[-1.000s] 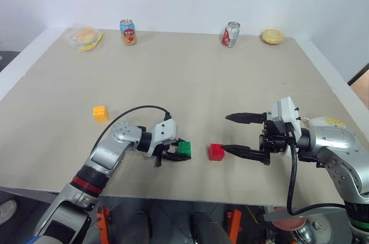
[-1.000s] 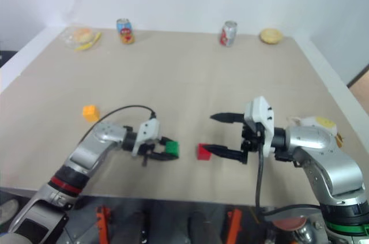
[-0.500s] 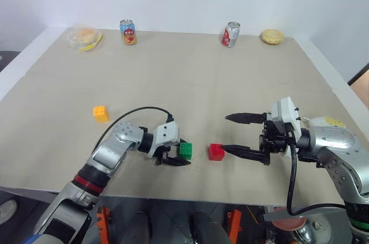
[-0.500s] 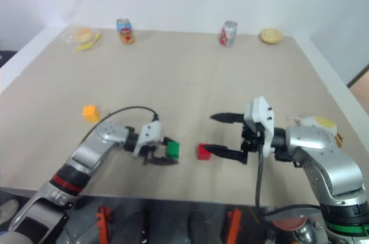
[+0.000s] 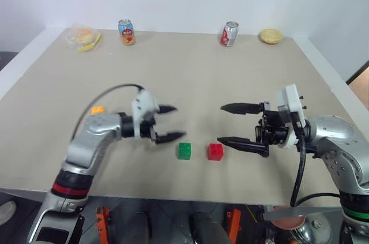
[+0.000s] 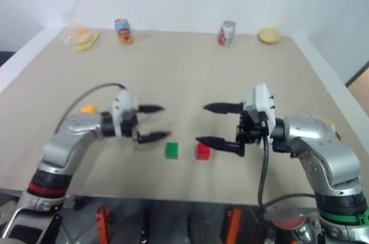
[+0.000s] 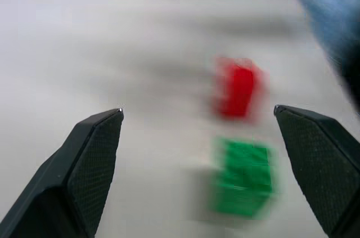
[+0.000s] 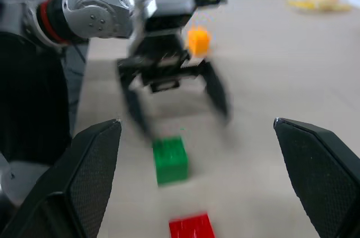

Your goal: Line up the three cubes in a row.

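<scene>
Left eye view, green cube (image 5: 184,151) beside red cube (image 5: 215,151), studs up

Glossy plastic green cube (image 5: 184,151) and red cube (image 5: 215,151) sit on a matt table (image 5: 190,77).

A wide beige table (image 5: 190,77) carries everything. Near its front edge a green block (image 5: 184,151) and a red block (image 5: 215,151) sit just beside each other, apart. An orange block (image 5: 98,109) lies well to their left. Along the far edge stand two soda cans (image 5: 126,32) (image 5: 229,34), with a clear bag of food (image 5: 82,37) at the left corner and a round bun (image 5: 270,36) at the right.
</scene>
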Tool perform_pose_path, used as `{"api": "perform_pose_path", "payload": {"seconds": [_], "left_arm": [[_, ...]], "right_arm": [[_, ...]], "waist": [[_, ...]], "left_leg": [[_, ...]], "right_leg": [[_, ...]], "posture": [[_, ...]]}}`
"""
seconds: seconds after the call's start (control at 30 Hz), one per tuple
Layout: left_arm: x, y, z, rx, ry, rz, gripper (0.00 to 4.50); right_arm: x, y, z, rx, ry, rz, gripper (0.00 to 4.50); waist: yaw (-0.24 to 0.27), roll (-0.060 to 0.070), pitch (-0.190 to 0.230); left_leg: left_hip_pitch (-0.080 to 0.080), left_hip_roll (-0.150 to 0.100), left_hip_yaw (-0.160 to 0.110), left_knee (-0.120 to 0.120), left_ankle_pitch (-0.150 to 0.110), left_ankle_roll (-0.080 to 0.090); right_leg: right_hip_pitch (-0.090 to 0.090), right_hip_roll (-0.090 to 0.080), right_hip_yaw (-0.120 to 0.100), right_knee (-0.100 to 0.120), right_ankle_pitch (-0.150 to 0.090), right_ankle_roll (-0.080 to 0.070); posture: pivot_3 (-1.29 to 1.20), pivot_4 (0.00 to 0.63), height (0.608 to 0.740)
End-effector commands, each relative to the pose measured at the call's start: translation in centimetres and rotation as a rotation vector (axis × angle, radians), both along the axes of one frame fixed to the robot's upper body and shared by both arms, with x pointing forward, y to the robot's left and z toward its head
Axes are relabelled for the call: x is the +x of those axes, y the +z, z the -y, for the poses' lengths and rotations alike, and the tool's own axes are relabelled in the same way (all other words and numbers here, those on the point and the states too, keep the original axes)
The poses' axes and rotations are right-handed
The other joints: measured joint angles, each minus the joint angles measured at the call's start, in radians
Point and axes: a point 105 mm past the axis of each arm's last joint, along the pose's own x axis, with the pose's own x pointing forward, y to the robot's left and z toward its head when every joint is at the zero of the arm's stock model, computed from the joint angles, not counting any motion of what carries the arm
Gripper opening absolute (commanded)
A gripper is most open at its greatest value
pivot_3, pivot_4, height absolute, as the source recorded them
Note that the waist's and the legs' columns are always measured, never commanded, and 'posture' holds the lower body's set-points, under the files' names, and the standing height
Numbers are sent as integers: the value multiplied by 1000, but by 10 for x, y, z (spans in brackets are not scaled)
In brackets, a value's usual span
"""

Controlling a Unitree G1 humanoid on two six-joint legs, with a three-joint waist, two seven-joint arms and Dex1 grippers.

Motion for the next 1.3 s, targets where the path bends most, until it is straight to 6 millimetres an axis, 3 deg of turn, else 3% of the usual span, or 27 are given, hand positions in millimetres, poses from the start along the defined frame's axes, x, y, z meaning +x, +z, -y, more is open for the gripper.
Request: {"api": "perform_pose_path", "payload": {"seconds": [0.03,0.2,0.37,0.47,0.77,0.93,0.97,1.2,1.23,1.3], "left_arm": [[11,20,-33,-131,336,46,4445],[24,11,-82,-202,750,46,4445],[39,-10,-127,-251,1018,5,4445],[42,-20,-142,-247,1117,-15,4445],[40,-67,-144,-166,1168,-170,4445],[41,-72,-142,-145,1173,-183,4445],[41,-71,-142,-146,1171,-178,3924],[44,-69,-139,-148,1165,-166,1602],[44,-69,-139,-148,1164,-166,1338],[45,-69,-137,-147,1149,-162,1350]], "right_arm": [[7,11,-12,36,28,40,4500],[24,5,-31,35,69,43,4500],[38,-6,-48,14,124,35,4500],[43,-8,-53,12,144,40,4500],[46,-6,-63,9,174,60,4500],[45,-5,-62,12,171,61,4500],[45,-4,-62,13,169,62,4500],[45,-2,-61,21,160,66,4500],[45,-2,-61,22,159,66,4500],[44,-1,-59,24,155,69,4500]], "waist": [[3,0,0],[5,-1,0],[4,-1,0],[4,-1,0],[5,-1,0],[4,-1,0],[4,-1,0],[4,-1,0],[4,-1,0],[4,-1,0]], "left_leg": [[0,0,0,0,0,0],[-1,-2,-1,2,0,0],[0,-2,0,2,0,-1],[-1,-1,0,2,1,-1],[-1,-1,-1,0,0,-2],[-1,-1,-1,0,0,-2],[-1,-1,-1,0,0,-2],[-1,-1,-1,0,0,-2],[-1,-1,-1,0,0,-2],[-1,-1,-1,0,0,-2]], "right_leg": [[0,0,0,0,1,1],[1,-1,0,0,1,2],[1,-1,1,0,3,2],[0,0,0,0,4,1],[0,0,-1,-1,4,5],[0,0,-1,-1,4,4],[0,0,-1,-1,5,4],[0,0,-1,-1,5,4],[0,0,-1,-1,5,4],[0,0,-1,-1,5,4]], "posture": [[0,150,733],[0,150,733],[0,150,733],[0,150,733],[0,150,733],[0,150,733],[0,150,733],[0,150,733],[0,150,733],[0,150,733]]}}
